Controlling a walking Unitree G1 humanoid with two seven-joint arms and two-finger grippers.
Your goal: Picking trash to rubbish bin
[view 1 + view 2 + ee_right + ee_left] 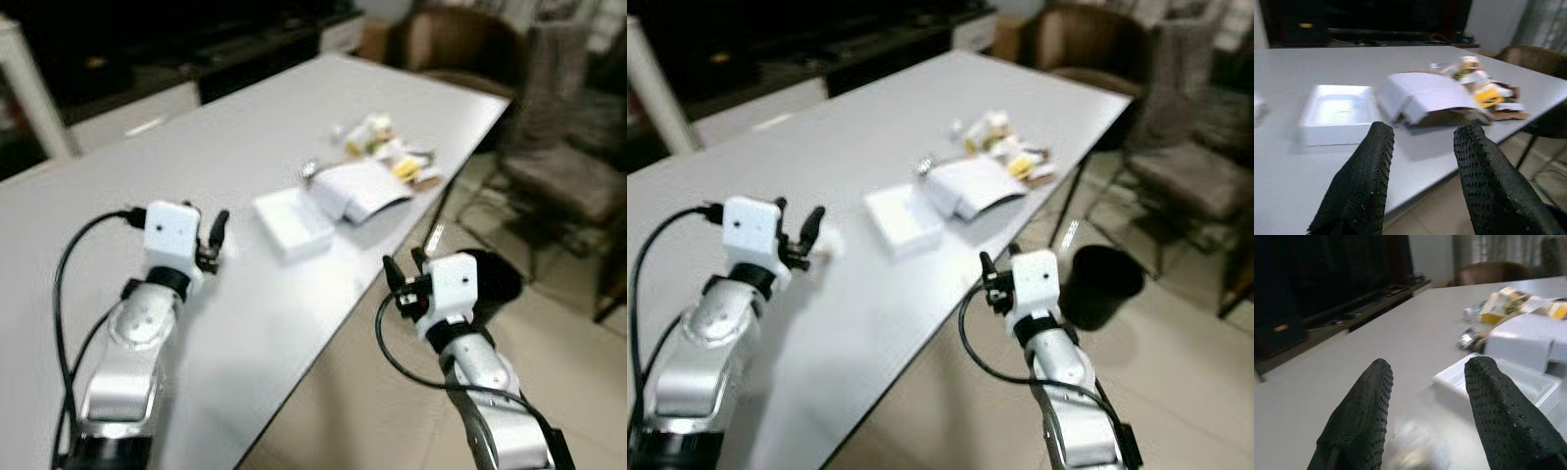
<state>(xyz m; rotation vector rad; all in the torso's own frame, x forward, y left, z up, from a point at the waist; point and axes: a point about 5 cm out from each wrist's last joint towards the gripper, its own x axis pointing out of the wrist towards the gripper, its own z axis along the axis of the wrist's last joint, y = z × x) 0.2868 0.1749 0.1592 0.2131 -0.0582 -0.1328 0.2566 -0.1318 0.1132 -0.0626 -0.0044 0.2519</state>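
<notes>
Trash lies on the long pale table [225, 147]: a shallow white box [294, 223], a folded white carton [361, 188] and yellow-and-white wrappers [387, 147] near the right edge. A small blurred white scrap [829, 245] lies just in front of my left gripper [211, 235], which is open low over the table. The scrap is a pale smear [1415, 455] between its fingers [1359, 426]. My right gripper [404, 269] is open, off the table's right edge, facing the carton [1422, 95]. A black rubbish bin [1101, 284] stands on the floor beside it.
A brown armchair [460, 44] stands at the table's far end and a grey chair [568, 166] to the right of the bin. A dark low cabinet [196, 49] runs along the back. Tiled floor [568, 372] lies open on the right.
</notes>
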